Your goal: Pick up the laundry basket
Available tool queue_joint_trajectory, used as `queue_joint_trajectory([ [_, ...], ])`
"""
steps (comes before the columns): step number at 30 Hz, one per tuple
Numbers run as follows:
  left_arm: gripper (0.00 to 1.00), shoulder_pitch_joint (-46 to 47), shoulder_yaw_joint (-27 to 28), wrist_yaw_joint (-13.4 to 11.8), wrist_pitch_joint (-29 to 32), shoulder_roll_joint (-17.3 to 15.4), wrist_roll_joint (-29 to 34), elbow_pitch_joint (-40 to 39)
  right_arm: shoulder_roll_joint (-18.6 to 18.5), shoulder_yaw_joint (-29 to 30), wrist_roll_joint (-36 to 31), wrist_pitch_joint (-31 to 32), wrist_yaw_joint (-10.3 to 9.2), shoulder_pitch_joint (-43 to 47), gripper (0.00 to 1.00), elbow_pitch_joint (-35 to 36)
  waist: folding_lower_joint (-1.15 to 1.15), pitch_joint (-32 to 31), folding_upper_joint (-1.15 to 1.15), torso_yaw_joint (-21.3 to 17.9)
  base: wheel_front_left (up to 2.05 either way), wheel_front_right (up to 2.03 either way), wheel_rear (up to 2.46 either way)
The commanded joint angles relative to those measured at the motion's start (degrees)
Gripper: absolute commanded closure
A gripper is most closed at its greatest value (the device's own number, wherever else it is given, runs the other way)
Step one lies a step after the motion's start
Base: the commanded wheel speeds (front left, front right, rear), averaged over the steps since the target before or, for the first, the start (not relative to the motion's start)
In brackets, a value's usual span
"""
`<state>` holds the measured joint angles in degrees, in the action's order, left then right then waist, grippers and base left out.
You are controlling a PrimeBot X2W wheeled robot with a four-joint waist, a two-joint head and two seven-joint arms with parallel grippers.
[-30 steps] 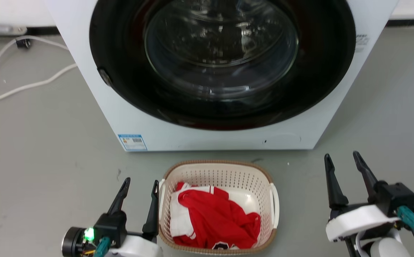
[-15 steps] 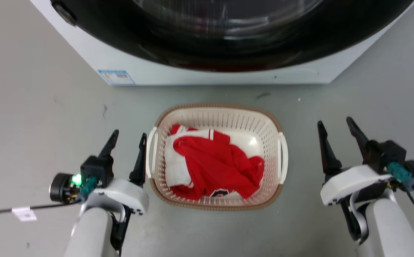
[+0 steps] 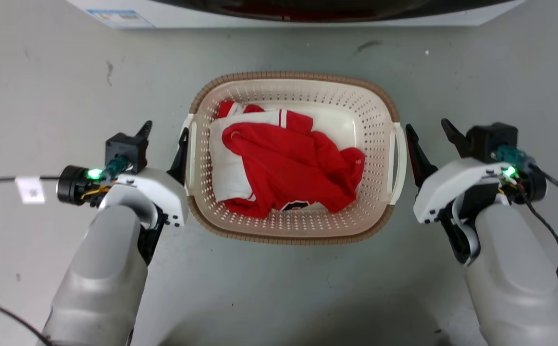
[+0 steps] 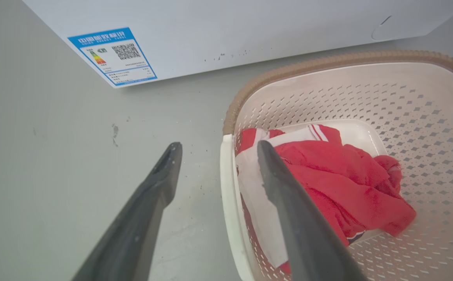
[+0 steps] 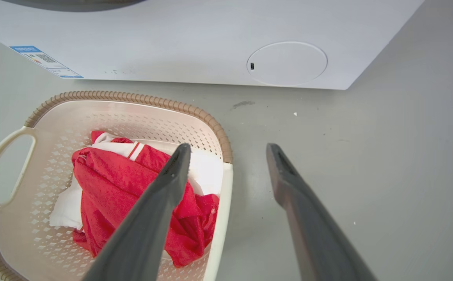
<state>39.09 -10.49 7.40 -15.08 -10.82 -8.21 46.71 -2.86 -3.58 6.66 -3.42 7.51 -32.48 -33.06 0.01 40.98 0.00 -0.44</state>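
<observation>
We've got one laundry basket [image 3: 294,75] sitting on the grey floor [image 3: 279,288], dead centre in the head view, squarely between the two arms. It has two white handles, one on each short side: the left handle [image 3: 191,149] and the right handle [image 3: 399,158]. Inside lies one crumpled bundle, a red and white garment [image 3: 298,168]. Now outward: the left gripper [image 3: 166,129] sits just beside the left handle with its two fingers spread wide and nothing between them but air. The right gripper [image 3: 426,125] mirrors it at the right handle, just as wide and just as empty. Beyond the far rim, across a strip of floor, we see the bottom edge of one washing machine [image 3: 187,19] with one blue label [image 3: 120,18]. A dark cable with a white tag [image 3: 29,190] trails off the left wrist. The left wrist view puts the handle's white bar in the gap between that gripper's fingers, one finger over the floor and one over the garment. The right wrist view does the same on its side, and adds a round cover [image 5: 286,63] low on the machine's front. It also shows the far handle as an open loop.
</observation>
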Motion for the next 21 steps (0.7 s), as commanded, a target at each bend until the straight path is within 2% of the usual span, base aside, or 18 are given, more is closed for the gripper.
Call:
queue_joint_trajectory([
  [1,0.0,2.9,-2.1,0.0,0.6,-0.5,-1.4,3.1,0.0,-0.2,0.4,0.7,-0.04,-2.8,0.0,-2.4,-0.01,2.5,0.0,0.0,0.0,0.0,0.0],
  [6,0.0,9.1,-9.6,0.0,5.9,-1.3,-6.8,10.2,0.0,-1.9,1.7,4.0,-0.04,-8.4,0.0,-10.2,-0.01,4.7,0.0,0.1,0.0,0.0,0.0],
  [7,0.0,9.1,-9.6,0.0,5.9,-1.3,-6.8,10.2,0.0,-1.9,1.7,4.0,-0.04,-8.4,0.0,-10.2,-0.01,4.7,0.0,0.1,0.0,0.0,0.0],
  [10,0.0,11.9,-14.3,0.1,9.7,-2.4,-10.7,12.2,0.0,-3.2,4.0,6.5,-0.04,-11.7,0.0,-15.1,-0.01,5.9,0.0,0.2,0.0,0.0,0.0],
  [16,0.0,15.2,-23.2,0.1,17.1,-4.7,-18.8,12.3,0.0,-5.6,5.1,9.7,-0.03,-17.8,0.0,-23.7,-0.01,7.5,0.0,0.3,0.0,0.0,0.0],
  [21,0.0,16.9,-29.4,0.1,20.4,-7.0,-24.8,10.9,0.0,-8.5,8.0,12.2,-0.03,-21.8,0.0,-29.2,-0.01,8.5,0.0,0.4,0.0,0.0,0.0],
])
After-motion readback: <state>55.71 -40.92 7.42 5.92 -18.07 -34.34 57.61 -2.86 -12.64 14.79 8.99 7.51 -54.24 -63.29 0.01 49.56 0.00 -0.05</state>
